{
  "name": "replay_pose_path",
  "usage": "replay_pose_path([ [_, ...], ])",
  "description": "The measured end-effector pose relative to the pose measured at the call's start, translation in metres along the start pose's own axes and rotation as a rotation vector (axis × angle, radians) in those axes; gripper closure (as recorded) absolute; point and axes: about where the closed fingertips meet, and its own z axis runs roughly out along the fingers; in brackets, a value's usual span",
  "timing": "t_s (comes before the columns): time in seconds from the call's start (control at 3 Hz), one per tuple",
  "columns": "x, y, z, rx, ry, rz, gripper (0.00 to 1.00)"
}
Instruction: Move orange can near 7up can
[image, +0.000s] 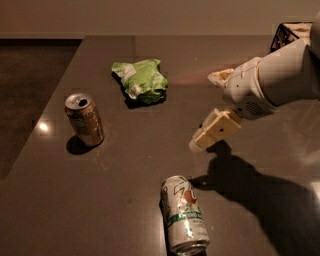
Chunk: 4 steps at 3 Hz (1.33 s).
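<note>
The orange can (84, 119) stands upright at the left of the dark table (125, 165), its silver top showing. The 7up can (184, 215), white with a green band, lies on its side near the front edge. My gripper (205, 112) hangs over the middle right of the table, above and slightly right of the 7up can and well to the right of the orange can. Its two cream fingers (215, 131) are spread apart and hold nothing.
A green snack bag (140, 80) lies at the back centre of the table. A dark box (290, 32) stands at the back right corner. My white arm (280, 80) reaches in from the right and casts a shadow on the table's front right.
</note>
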Motion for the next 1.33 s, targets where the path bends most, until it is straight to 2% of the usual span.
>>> replay_pose_path([
  [0.33, -0.023, -0.001, 0.015, -0.056, -0.056, -0.007, 0.0],
  [0.67, -0.067, 0.004, 0.049, -0.146, -0.142, -0.019, 0.0],
  [1.0, -0.093, 0.014, 0.074, -0.2, -0.19, -0.023, 0.0],
  [1.33, -0.119, 0.034, 0.105, -0.265, -0.236, -0.021, 0.0],
])
